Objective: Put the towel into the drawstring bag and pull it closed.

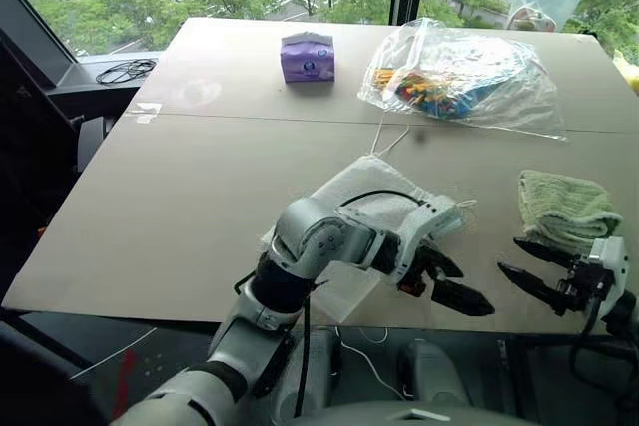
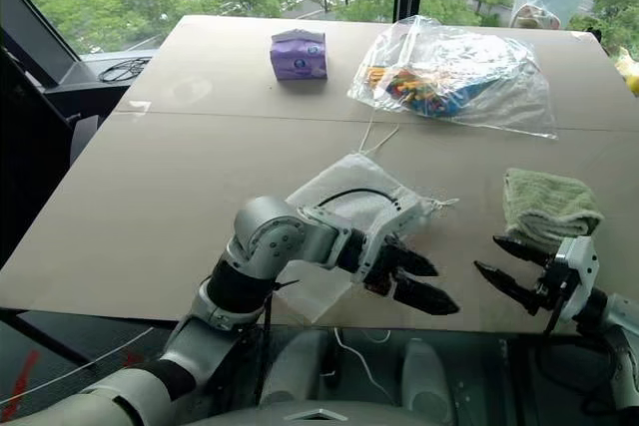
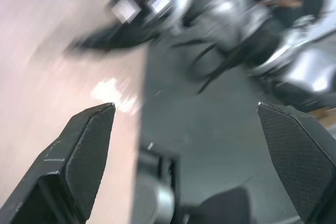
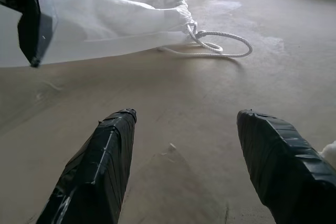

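The drawstring bag (image 1: 371, 190), a thin white pouch, lies flat on the near middle of the table, and its cords (image 4: 220, 43) trail from its mouth. My left forearm crosses over it and hides part of it. My left gripper (image 1: 467, 286) hangs open and empty just past the bag's right side, at the table's front edge, pointing right. The folded green towel (image 1: 564, 209) rests near the front right corner. My right gripper (image 1: 511, 256) stands open and empty just in front of the towel, fingers (image 4: 105, 161) aimed left toward the bag.
A small purple box (image 1: 308, 57) and a large clear plastic bag (image 1: 459, 77) with colourful contents sit at the back of the table (image 1: 200, 197). A black cable (image 1: 125, 71) lies on the sill at the far left. The front edge runs right under both grippers.
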Robot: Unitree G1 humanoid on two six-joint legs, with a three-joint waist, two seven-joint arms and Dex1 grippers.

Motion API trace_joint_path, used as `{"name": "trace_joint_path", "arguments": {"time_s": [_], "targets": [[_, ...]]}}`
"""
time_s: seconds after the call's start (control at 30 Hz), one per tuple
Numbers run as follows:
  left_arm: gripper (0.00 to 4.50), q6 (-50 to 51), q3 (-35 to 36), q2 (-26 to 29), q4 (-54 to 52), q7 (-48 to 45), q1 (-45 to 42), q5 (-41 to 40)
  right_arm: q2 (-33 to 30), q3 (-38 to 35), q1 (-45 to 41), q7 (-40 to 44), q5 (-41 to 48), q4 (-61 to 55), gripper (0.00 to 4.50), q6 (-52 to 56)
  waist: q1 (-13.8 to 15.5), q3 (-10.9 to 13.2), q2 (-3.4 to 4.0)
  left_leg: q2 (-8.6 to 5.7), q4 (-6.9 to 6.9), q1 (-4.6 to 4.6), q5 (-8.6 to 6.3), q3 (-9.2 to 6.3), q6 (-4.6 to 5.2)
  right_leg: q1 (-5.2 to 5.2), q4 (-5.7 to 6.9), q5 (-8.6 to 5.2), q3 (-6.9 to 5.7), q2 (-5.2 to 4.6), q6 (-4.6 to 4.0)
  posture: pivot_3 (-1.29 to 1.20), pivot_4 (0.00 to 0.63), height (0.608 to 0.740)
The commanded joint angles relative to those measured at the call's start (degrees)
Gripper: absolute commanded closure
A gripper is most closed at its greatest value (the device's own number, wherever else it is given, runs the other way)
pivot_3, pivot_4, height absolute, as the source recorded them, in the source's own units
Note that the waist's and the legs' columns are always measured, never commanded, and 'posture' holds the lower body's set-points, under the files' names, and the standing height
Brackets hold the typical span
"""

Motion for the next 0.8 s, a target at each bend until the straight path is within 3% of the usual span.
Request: {"name": "trace_joint_path", "arguments": {"time_s": [0.03, 0.17, 0.3, 0.4, 0.57, 0.8], "targets": [[0.06, 2.9, -1.5, 6.1, -8.5, 3.2, 1.0, 0.7, -1.1, -1.4, -0.7, 0.5, 1.3, -1.4, 1.23, 0.5, 0.1, 0.0, 0.01, 0.0, 0.0, 0.0, -0.02, -0.02, -0.04, 0.0, -0.01, 0.0, 0.02, -0.01, 0.0, 0.0, 0.15, 0.739], [0.06, 1.5, -6.4, 17.8, -15.7, 6.1, 1.9, 3.6, -1.5, -1.0, -3.1, 0.8, 1.0, -0.4, 1.23, 1.2, 0.1, 0.0, 0.01, -0.03, 0.01, -0.01, -0.04, -0.01, -0.06, 0.01, -0.12, 0.01, 0.08, -0.18, -0.02, 0.0, 0.15, 0.739], [0.06, -6.8, -12.3, 30.7, -20.1, 9.2, 1.8, 11.5, -1.9, -0.7, -5.8, 1.2, 1.0, 0.7, 1.23, 1.6, 0.1, 0.0, 0.04, -0.04, -0.16, 0.07, -0.04, -0.01, -0.07, 0.0, -0.16, 0.01, 0.12, -0.2, -0.05, 0.0, 0.15, 0.739], [0.06, -11.7, -12.7, 37.6, -21.2, 11.0, 3.9, 15.9, -2.0, -0.9, -7.0, 1.4, 1.1, 1.5, 1.23, 1.8, -0.1, -0.1, 0.09, -0.04, -0.37, 0.29, -0.04, 0.01, -0.07, 0.02, -0.16, 0.07, 0.29, -0.16, -0.16, 0.0, 0.15, 0.739], [0.06, -19.6, -9.2, 43.1, -15.2, 16.6, 11.1, 24.6, -1.9, -0.7, -8.3, 1.8, 0.9, 2.5, 1.23, 1.8, 0.0, -0.2, 0.18, -0.04, -0.47, 0.4, -0.04, 0.04, -0.08, 0.04, -0.23, 0.07, 0.37, -0.19, -0.16, 0.0, 0.15, 0.739], [0.06, -30.4, 4.7, 44.7, -8.1, 21.6, 21.4, 31.0, -2.0, 0.2, -12.1, 2.9, 0.7, 4.9, 1.23, 2.2, -0.9, -0.5, 0.4, 0.0, -0.82, 0.6, -0.04, 0.04, -0.09, -0.06, -0.24, 0.13, 0.41, -0.21, -0.25, 0.0, 0.15, 0.739]]}}
